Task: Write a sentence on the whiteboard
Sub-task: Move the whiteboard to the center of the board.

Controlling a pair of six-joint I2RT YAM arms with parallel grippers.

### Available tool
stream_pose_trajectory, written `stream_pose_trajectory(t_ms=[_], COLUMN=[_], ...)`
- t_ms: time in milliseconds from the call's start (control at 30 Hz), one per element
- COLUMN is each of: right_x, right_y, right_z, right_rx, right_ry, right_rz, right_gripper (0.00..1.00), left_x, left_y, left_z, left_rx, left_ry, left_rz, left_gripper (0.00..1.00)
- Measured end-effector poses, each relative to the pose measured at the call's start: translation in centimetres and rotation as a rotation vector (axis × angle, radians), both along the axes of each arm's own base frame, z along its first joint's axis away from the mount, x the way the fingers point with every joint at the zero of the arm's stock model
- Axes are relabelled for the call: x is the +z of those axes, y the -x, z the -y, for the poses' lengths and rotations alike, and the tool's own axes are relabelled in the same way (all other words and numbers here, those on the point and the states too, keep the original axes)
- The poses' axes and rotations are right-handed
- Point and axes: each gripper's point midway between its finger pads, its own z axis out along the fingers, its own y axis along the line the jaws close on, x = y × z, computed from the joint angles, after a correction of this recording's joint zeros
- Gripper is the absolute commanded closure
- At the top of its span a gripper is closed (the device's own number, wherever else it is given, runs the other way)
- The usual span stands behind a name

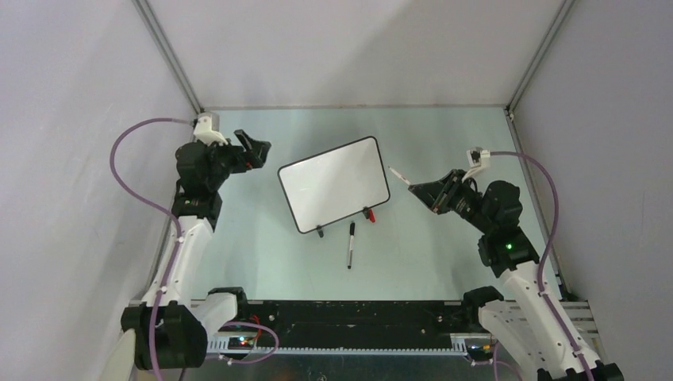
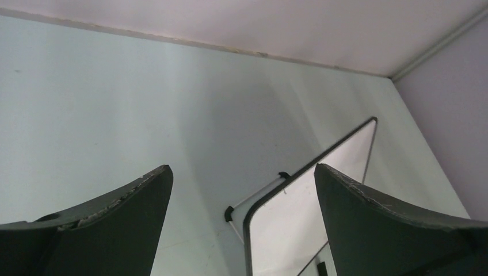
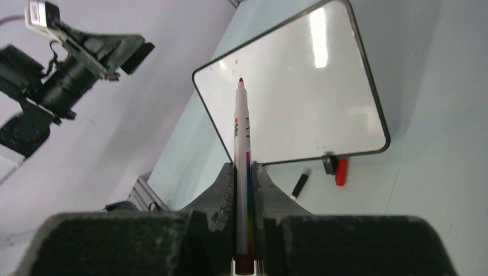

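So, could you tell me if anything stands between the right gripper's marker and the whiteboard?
Nothing visible does. The marker in the right gripper faces the whiteboard across open space; the black pen and red cap lie by its feet, aside.

Left jaws wide, right jaws tight.

Robot lab enclosure, white walls (image 1: 341, 48), aluminium framing (image 1: 168, 57), pale table (image 1: 262, 254)

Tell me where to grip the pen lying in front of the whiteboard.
Take the pen mid-barrel, from straight above, jaws spanning its width. It lies flat on the table, clear of the feet of the whiteboard, running roughly near-to-far, so probably only its long sides are open.
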Motion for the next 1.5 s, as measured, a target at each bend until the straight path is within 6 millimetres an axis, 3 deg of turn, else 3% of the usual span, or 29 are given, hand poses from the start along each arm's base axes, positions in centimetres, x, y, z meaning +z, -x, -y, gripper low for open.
stream_pose_trajectory(t_ms=[133, 267, 400, 567, 800, 1067, 1267, 1500], right_x=[2.1, 3.9, 4.6, 4.2, 3.7, 3.8, 4.1, 3.3], right_y=[-1.6, -3.0, -3.4, -3.5, -3.9, -4.0, -4.4, -5.4], right_z=[0.0, -0.5, -2.4, -4.4, -5.9, -5.9, -5.1, -4.5], right_rx=[-0.032, -0.041, 0.003, 0.058, 0.092, 0.09, 0.059, 0.032], right_ry=[-0.01, -0.021, -0.016, -0.017, -0.021, -0.013, 0.006, 0.018], right_rz=[0.009, 0.01, 0.0, -0.007, -0.011, 0.0, 0.033, 0.009], right_gripper=[1.0, 1.0, 1.0, 1.0, 1.0, 1.0, 1.0, 1.0], left_x=[-0.4, -0.7, -3.7, -6.6, -6.2, -7.8, -6.8, -8.7], left_y=[0.0, -1.0, -2.3, -1.9, -0.5, 1.1, 0.9, 2.1], left_z=[1.2, 1.1, 0.9, 1.7, 3.3, 2.2, 2.2, 1.7], left_rx=[-0.074, -0.109, -0.156, -0.207, -0.197, -0.067, -0.002, 0.037], left_ry=[0.054, 0.137, 0.226, 0.256, 0.21, 0.247, 0.321, 0.335], left_rz=[0.037, 0.065, -0.03, -0.169, -0.185, -0.103, 0.003, 0.076], left_gripper=[0.02, 0.13, 0.16, 0.12, 0.1, 0.01, 0.01, 0.01])
